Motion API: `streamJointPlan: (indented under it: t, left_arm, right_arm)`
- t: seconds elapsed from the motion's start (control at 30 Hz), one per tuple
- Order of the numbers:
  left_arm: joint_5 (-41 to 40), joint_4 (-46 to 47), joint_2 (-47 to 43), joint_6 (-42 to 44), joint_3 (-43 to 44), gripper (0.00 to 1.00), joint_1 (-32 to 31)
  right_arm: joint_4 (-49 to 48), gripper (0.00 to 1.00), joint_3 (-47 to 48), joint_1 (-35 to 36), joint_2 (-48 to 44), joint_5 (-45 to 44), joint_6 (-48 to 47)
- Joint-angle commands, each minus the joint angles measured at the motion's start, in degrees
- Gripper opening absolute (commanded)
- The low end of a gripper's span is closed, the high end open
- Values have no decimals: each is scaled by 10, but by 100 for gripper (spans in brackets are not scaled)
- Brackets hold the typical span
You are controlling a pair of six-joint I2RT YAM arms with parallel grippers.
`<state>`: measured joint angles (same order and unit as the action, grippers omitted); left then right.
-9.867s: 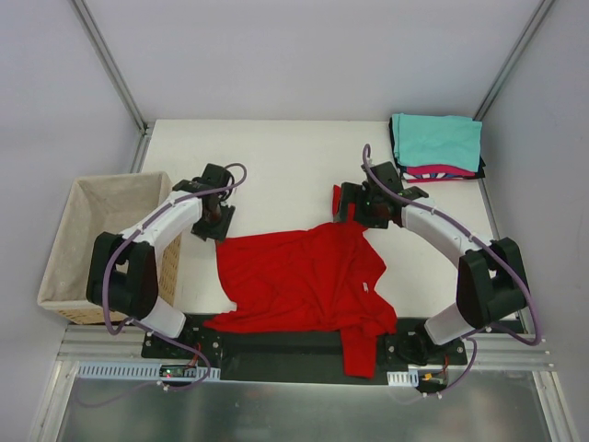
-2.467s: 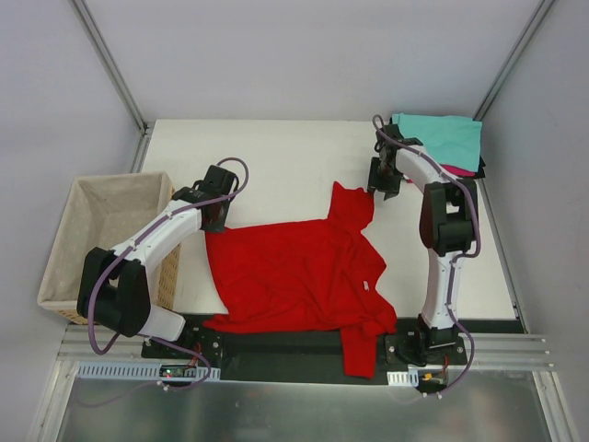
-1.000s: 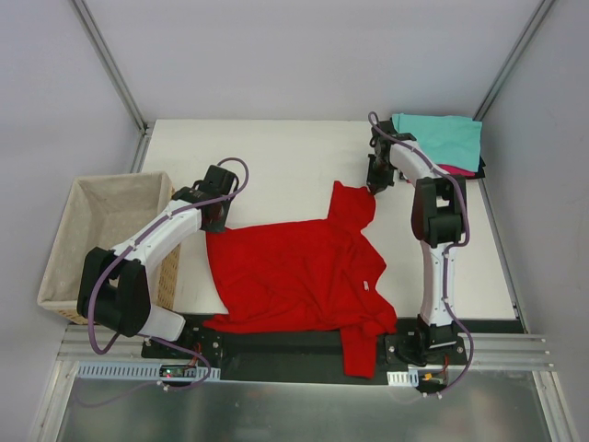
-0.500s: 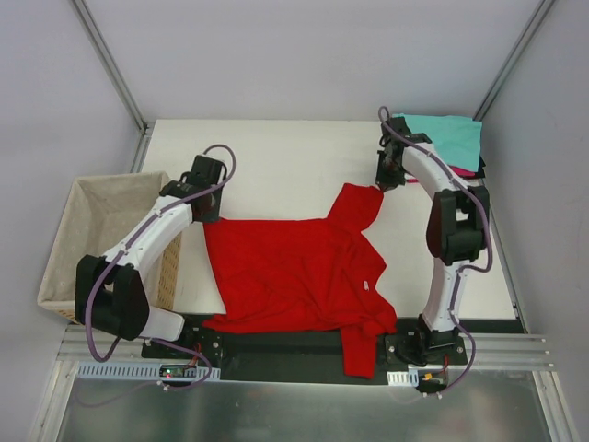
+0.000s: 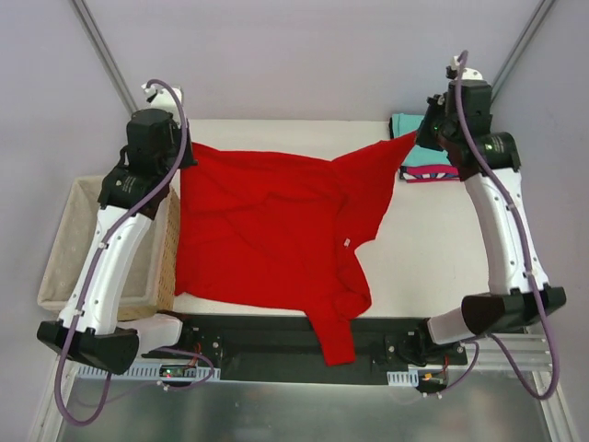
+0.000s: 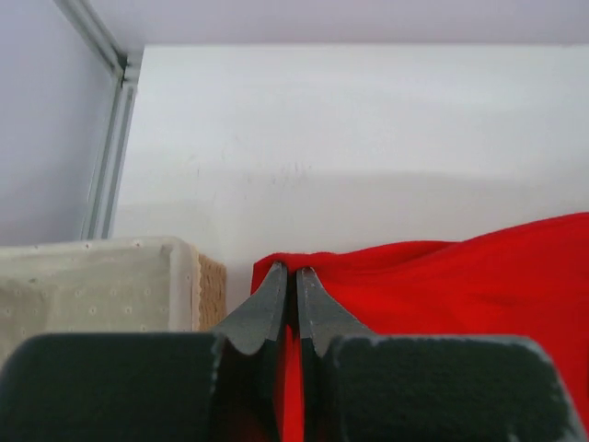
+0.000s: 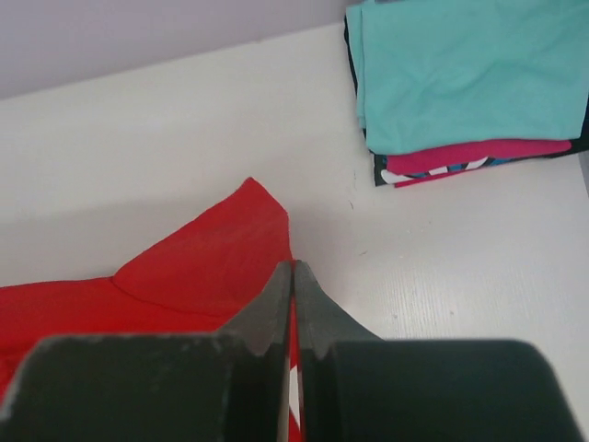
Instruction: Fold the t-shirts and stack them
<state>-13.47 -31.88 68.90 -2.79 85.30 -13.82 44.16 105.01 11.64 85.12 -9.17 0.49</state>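
Observation:
A bright red t-shirt hangs spread between my two raised grippers, its lower end trailing over the table's near edge. My left gripper is shut on the shirt's left top corner. At the right top corner my right gripper is shut on the cloth. In both wrist views red cloth runs between the closed fingers, left gripper and right gripper. A folded stack sits at the far right corner: teal t-shirt on top, magenta-pink one under it, black edges below.
A wicker basket with beige lining stands at the table's left edge, also the basket under my left wrist. White table shows bare to the right of the shirt. Grey walls and metal posts close in the back and sides.
Both arms have risen high and spread apart, lifting the red shirt off the table where it lay flat half a second ago. The cloth now hangs stretched between them.

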Motion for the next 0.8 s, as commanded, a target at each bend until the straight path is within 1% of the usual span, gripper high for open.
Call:
streamJointPlan:
  t: [0.0,0.07,0.2,0.3,0.33,0.43,0.47,0.6,0.7,0.77]
  left_arm:
    - [38,30,-47,10,33,0,1]
    - [50,48,-77,7,38,0,1]
    - [75,52,-115,15,78,0,1]
    - [99,51,-146,18,102,0,1]
    - [102,52,-154,16,110,0,1]
    - [119,66,-177,9,136,0,1]
    - [117,87,-188,8,139,0,1]
    - [98,131,-189,11,176,0,1]
    - [99,152,-168,10,209,0,1]
    - [110,162,-158,6,216,0,1]
  right_arm:
    - [-13,1,20,16,-81,13,-13]
    - [-21,1,27,20,-118,22,-15]
    - [-13,1,83,22,-159,57,-19]
    - [-43,1,95,24,-207,86,-22]
    - [-62,1,98,25,-217,119,-24]
    - [-84,1,120,25,-245,144,-30]
    - [-86,1,129,25,-249,144,-36]
    - [-117,1,143,24,-268,132,-51]
    - [-135,1,171,24,-263,127,-53]
    - [-165,1,164,23,-273,135,-55]
